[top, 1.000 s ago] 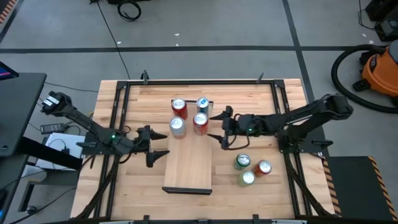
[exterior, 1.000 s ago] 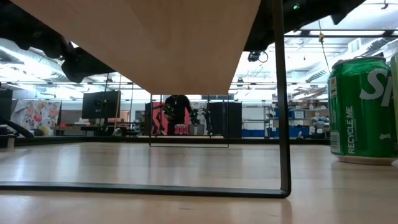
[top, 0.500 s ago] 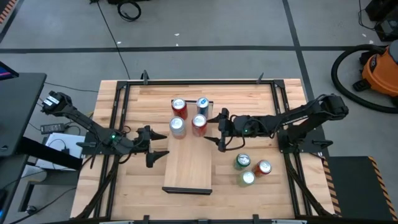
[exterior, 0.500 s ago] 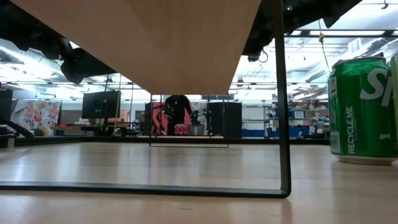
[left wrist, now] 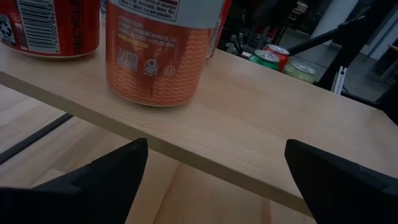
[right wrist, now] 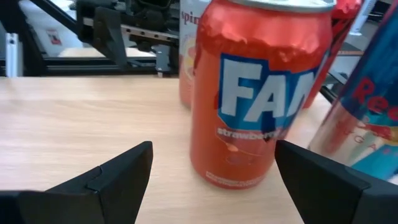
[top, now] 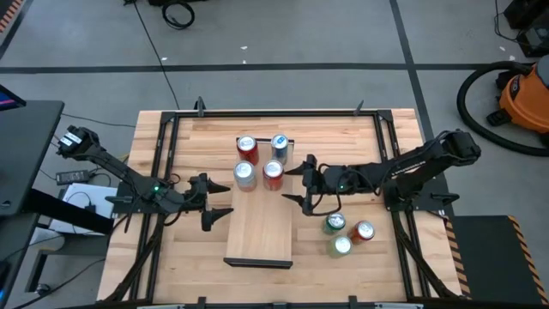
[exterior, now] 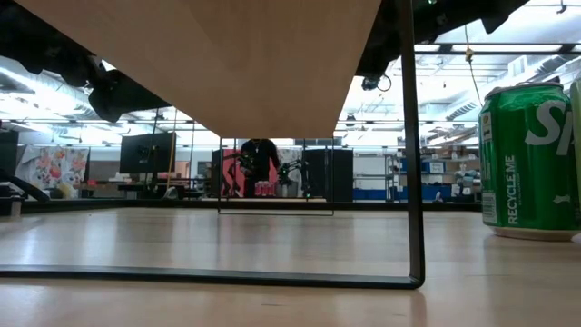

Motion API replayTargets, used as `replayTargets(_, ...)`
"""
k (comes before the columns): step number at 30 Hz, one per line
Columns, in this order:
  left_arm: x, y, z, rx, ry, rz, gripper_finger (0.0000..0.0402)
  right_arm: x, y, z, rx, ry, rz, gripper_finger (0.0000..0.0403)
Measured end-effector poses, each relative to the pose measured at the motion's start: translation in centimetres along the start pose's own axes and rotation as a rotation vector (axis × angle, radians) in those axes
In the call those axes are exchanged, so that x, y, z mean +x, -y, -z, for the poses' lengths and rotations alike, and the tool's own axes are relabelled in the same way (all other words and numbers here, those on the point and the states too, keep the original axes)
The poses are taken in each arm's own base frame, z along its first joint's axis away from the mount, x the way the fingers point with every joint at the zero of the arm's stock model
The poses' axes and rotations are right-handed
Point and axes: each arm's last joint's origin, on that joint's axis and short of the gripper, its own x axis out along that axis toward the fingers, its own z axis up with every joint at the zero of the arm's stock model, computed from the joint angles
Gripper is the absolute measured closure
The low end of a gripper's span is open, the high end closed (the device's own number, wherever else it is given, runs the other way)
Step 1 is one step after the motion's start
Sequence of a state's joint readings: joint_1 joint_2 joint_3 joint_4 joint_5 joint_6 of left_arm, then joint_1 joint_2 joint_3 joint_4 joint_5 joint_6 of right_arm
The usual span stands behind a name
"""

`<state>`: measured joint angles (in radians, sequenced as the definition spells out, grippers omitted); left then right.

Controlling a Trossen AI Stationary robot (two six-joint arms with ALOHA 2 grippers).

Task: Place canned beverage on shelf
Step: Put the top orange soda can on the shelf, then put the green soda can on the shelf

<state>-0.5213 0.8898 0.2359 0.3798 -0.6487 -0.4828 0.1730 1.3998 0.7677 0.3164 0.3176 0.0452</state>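
Right hand (top: 294, 183) backs off right of the shelf (top: 259, 230), fingers apart, empty; red can (top: 273, 172) stands released. Left hand (top: 216, 197) waits spread wide, empty.

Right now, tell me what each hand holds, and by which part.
Nothing. The right hand stands open beside the shelf, close to the red can; the left hand waits open.

Both arms were slender, matte black and jointed, each with a small green light glowing near the wrist. The left hand (top: 216, 206) and the right hand (top: 296, 180) each ended in two dark, tapered, wedge-shaped fingers (left wrist: 106, 174). A pale patch marked the left arm's far end
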Motion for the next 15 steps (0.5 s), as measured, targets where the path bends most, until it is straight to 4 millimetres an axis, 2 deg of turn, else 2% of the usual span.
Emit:
replayTargets(6, 0.0, 0.0, 0.0, -0.008, -0.003, -0.001, 0.0010, -0.7, -0.1, 0.1, 0.005, -0.042, 0.022, 0.0055)
replayTargets(15, 0.0, 0.1, 0.2, -0.024, -0.029, 0.033, 0.0010, -3.5, 0.1, 0.7, 0.153, -0.341, -0.052, 0.0055)
